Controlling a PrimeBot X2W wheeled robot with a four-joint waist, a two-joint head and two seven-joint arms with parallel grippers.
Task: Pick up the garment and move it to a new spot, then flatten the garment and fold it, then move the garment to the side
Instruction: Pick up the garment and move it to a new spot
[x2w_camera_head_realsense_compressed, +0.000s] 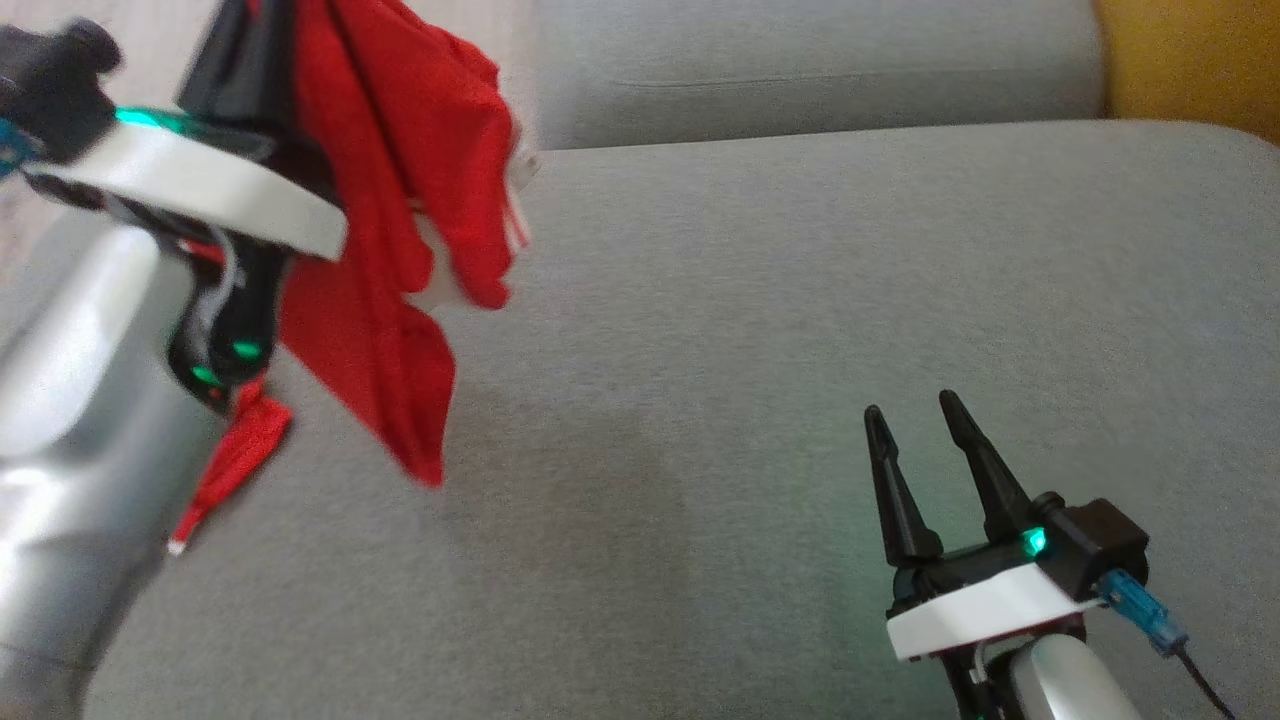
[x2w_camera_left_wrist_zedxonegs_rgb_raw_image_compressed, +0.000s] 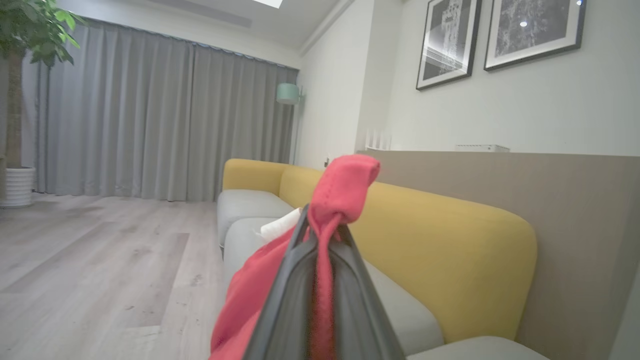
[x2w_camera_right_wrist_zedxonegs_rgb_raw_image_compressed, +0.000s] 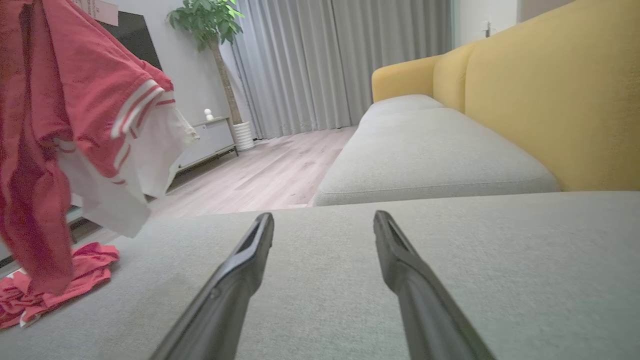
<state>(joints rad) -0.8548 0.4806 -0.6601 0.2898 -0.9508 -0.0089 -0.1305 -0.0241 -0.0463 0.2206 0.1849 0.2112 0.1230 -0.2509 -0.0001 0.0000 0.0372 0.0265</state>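
Garment (x2w_camera_head_realsense_compressed: 400, 200) above left edge of near cushion (x2w_camera_head_realsense_compressed: 800, 350), second cushion (x2w_camera_head_realsense_compressed: 800, 70) behind.

Silver forearm (x2w_camera_head_realsense_compressed: 80, 400), white wrist collar (x2w_camera_head_realsense_compressed: 985, 610), green light (x2w_camera_head_realsense_compressed: 1033, 543), blue-plugged black cable (x2w_camera_head_realsense_compressed: 1145, 610), and the right gripper (x2w_camera_head_realsense_compressed: 910, 403) with two tapered black fingers (x2w_camera_head_realsense_compressed: 897, 500).

Left arm raised at upper left of head view, pale forearm (x2w_camera_head_realsense_compressed: 70, 400) slanting up to the wrist. Left claw (x2w_camera_left_wrist_zedxonegs_rgb_raw_image_compressed: 325, 232) pinched tight on the garment (x2w_camera_left_wrist_zedxonegs_rgb_raw_image_compressed: 345, 185). Right claw (x2w_camera_head_realsense_compressed: 910, 405) low at lower right, fingers spread wide, pointing up-view.
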